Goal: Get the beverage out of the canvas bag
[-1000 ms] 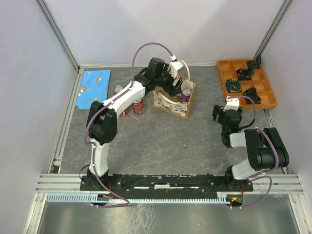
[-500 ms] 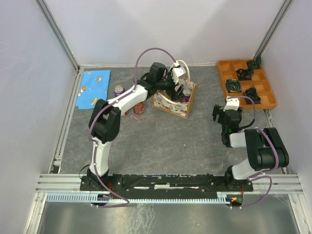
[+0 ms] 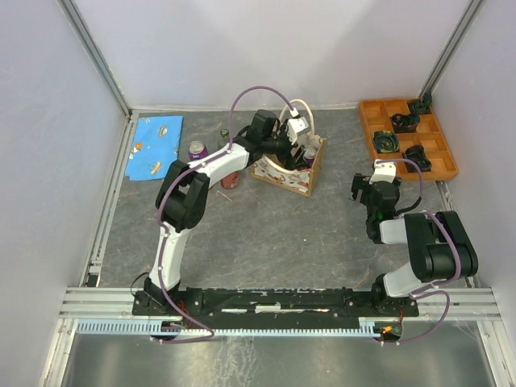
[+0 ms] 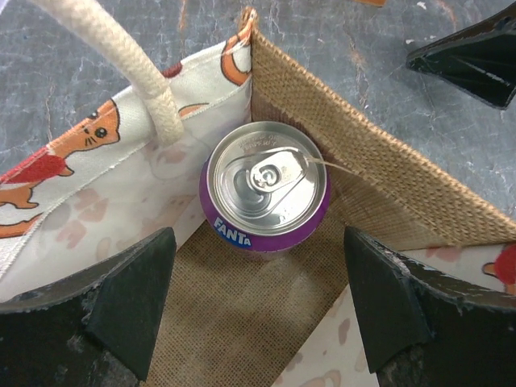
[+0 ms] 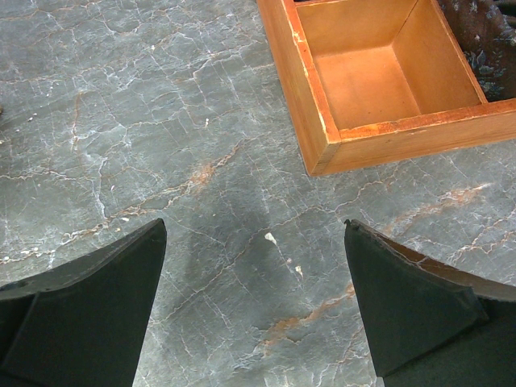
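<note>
the beverage (image 4: 264, 187), a purple can, stands upright in the canvas bag (image 4: 379, 153). the left gripper (image 4: 256, 262) hangs over it, spread wide.

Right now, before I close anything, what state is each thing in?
Canvas bag: upright, mouth open.
Fanta can: upright in the bag's corner, sealed, ungripped.
Left end effector: open, over the bag's mouth, holding nothing.
Right end effector: open, empty, over the table.
Orange tray: near corner compartment empty.
Purple can outside the bag: upright on the table.
</note>
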{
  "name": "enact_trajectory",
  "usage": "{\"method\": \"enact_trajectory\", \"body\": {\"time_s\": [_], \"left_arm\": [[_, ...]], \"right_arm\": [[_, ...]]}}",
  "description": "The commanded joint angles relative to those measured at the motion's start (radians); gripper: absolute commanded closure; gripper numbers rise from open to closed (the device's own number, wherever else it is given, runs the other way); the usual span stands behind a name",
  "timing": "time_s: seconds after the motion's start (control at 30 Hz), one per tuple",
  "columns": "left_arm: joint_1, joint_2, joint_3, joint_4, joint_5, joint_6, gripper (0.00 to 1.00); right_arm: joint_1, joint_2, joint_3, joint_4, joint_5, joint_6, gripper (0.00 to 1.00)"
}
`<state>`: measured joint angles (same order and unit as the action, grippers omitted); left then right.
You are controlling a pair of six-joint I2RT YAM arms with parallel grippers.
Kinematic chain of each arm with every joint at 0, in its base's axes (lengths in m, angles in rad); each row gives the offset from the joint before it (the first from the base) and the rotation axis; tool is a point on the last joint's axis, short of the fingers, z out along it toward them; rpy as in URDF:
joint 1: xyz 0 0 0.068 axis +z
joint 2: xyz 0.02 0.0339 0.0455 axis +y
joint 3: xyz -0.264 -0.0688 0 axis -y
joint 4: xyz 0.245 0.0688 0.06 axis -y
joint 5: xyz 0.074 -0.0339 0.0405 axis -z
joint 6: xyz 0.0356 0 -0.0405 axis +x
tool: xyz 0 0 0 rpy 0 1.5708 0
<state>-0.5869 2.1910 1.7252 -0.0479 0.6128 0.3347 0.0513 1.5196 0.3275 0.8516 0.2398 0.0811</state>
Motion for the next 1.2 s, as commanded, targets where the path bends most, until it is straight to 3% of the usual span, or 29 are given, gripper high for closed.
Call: {"method": "enact_trajectory", "body": {"time_s": [0.0, 0.4, 1.17], "left_arm": [[-0.005, 0.022, 0.06, 0.049, 0.037, 0.019, 0.09], [-0.008, 0.064, 0.066, 0.205, 0.093, -0.101, 0.05], [-0.012, 0.124, 0.066, 0.278, 0.118, -0.198, 0.09]], "right_arm": [[-0.002, -0.009, 0.03, 0.026, -0.007, -0.002, 0.01], [-0.003, -0.009, 0.03, 0.026, -0.005, 0.0, 0.01], [-0.002, -0.009, 0.03, 0.026, -0.005, 0.0, 0.01]]}}
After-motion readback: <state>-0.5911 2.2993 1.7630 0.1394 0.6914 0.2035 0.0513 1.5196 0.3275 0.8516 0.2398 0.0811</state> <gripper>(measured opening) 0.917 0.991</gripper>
